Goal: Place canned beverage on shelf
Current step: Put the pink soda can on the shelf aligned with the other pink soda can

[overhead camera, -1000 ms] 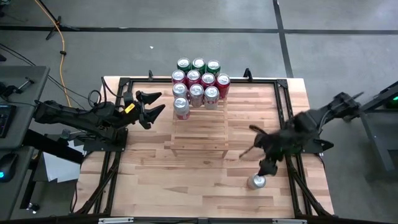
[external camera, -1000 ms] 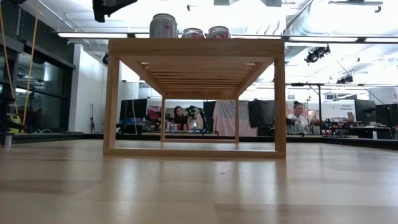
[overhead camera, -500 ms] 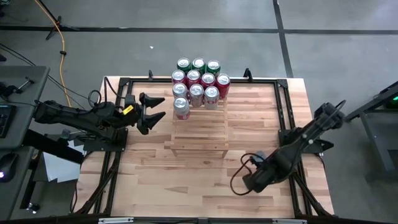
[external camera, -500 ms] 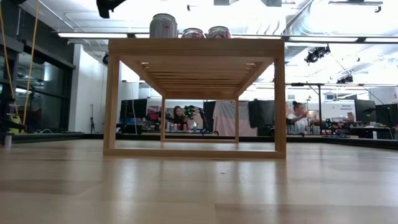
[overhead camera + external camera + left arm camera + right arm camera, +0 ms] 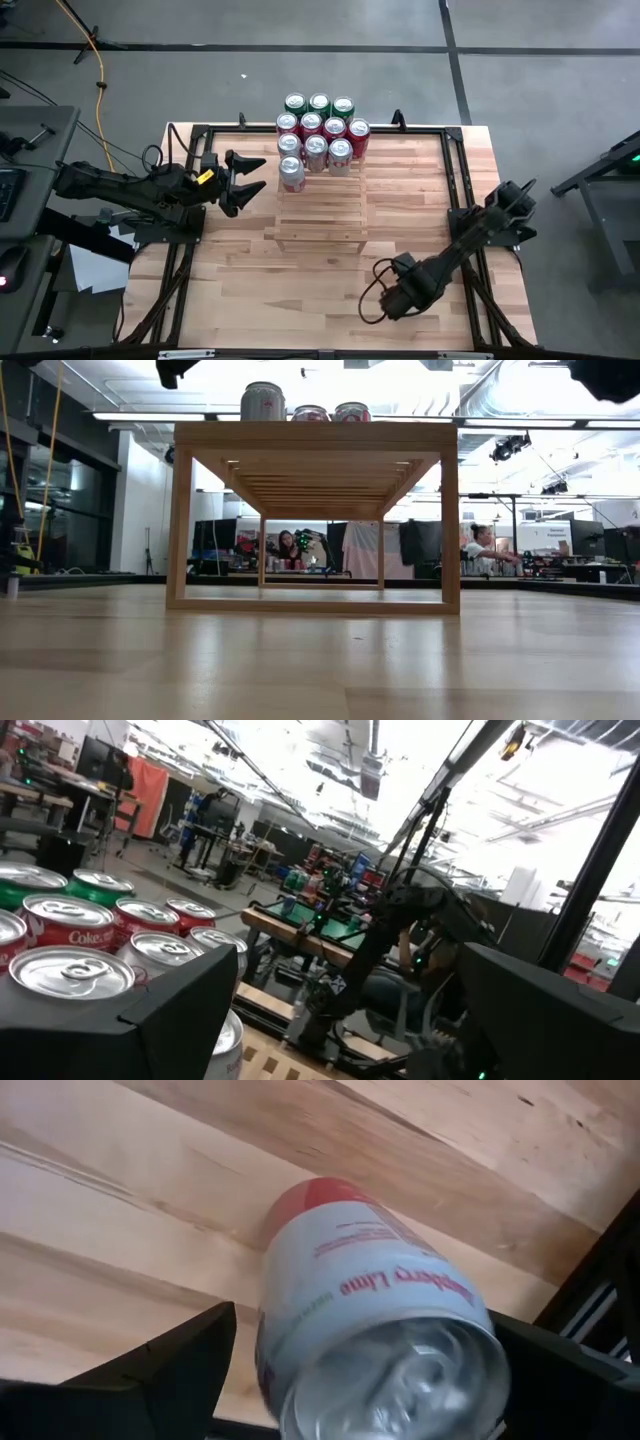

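Can between right gripper fingers, long axis tilted off tabletop

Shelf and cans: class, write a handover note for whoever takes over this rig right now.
Left pincer: open, empty, waiting beside the shelf near the stacked cans.
Right pincer: open, fingers either side of the raspberry lime can, no grip yet.
That can stands on the tabletop, apart from the shelf.
Done: a cluster of cans at the shelf's far end.
Left: close on the can, lift it, set it on the shelf.
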Motion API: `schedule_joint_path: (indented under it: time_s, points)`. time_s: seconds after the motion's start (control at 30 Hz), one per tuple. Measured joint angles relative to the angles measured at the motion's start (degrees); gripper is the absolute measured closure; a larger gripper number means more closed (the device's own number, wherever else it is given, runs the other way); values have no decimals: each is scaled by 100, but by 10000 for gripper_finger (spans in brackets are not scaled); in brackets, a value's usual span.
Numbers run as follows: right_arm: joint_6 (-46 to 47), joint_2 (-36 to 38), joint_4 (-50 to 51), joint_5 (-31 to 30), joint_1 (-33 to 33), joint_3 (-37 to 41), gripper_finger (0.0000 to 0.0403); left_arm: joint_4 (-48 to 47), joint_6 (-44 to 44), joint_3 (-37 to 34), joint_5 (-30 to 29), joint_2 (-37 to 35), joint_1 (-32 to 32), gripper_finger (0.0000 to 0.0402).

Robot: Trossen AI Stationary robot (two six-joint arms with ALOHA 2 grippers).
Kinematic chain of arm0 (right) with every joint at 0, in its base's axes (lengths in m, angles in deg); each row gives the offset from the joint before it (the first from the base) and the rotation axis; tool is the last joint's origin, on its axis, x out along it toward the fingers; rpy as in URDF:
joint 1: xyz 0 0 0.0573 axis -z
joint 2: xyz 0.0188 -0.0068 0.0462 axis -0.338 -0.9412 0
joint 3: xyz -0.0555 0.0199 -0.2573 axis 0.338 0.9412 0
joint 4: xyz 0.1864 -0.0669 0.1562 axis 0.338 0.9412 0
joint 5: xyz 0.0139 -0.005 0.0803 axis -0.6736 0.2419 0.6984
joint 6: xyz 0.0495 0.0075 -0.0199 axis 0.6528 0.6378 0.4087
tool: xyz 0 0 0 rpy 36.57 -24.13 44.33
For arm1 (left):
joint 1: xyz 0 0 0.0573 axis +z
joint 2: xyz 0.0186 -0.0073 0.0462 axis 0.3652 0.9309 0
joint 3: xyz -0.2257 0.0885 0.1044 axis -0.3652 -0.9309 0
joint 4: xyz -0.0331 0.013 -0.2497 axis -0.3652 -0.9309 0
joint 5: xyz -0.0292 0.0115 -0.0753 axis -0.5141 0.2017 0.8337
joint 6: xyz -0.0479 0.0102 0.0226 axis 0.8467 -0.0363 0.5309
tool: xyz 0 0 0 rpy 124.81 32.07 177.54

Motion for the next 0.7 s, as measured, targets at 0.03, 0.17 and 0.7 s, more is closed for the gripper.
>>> schedule_joint_path:
  time_s: [0.03, 0.17, 0.7]
  points:
    - [-61, -65, -10, 7, 0, 0, 29, 0, 62, 0, 0, 0, -2, 30]
    - [-358, -187, -94, 11, 0, 0, 34, 0, 373, 0, 3, 0, -6, 30]
    - [-2496, 393, 1025, -189, -157, -1765, 121, -1613, 739, 1136, 717, 720, -731, 30]
